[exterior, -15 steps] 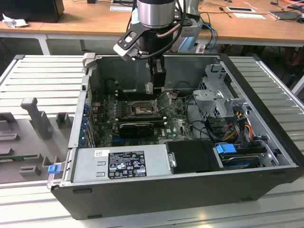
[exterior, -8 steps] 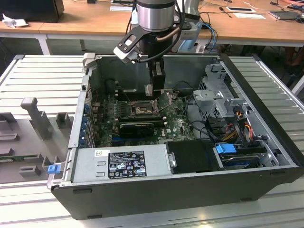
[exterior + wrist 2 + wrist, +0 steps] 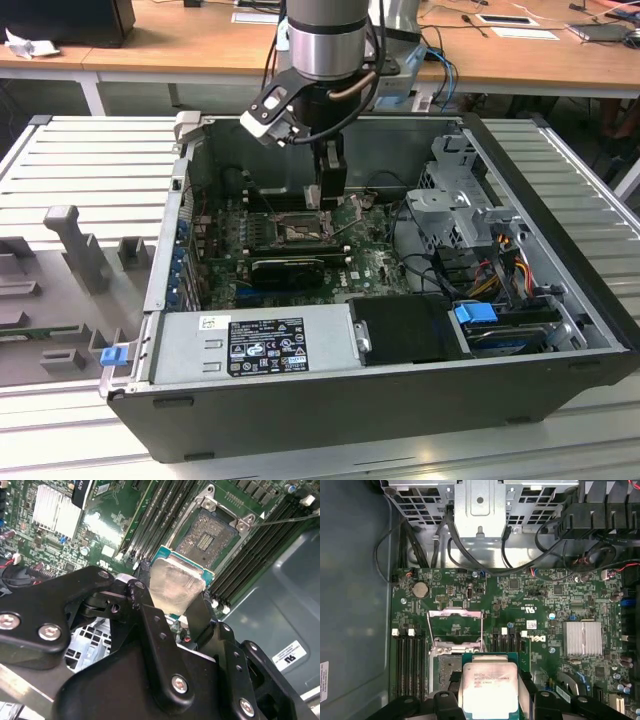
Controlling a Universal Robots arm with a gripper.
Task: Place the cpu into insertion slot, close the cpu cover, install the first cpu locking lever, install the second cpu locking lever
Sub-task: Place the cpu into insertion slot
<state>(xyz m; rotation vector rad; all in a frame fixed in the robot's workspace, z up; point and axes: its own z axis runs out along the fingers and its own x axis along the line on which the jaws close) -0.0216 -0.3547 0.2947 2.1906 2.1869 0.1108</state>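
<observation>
Black gripper [image 3: 172,599] pinches the flat silver-topped square cpu [image 3: 176,580], above and just short of the dark-framed square insertion slot [image 3: 206,536].

Exterior view high; both wrist views near motherboard [image 3: 520,596] [image 3: 106,520].

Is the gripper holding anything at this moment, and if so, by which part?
Yes. The gripper is shut on the cpu, pinching it by two opposite edges, with the chip held close to the insertion slot but not yet seated.
</observation>
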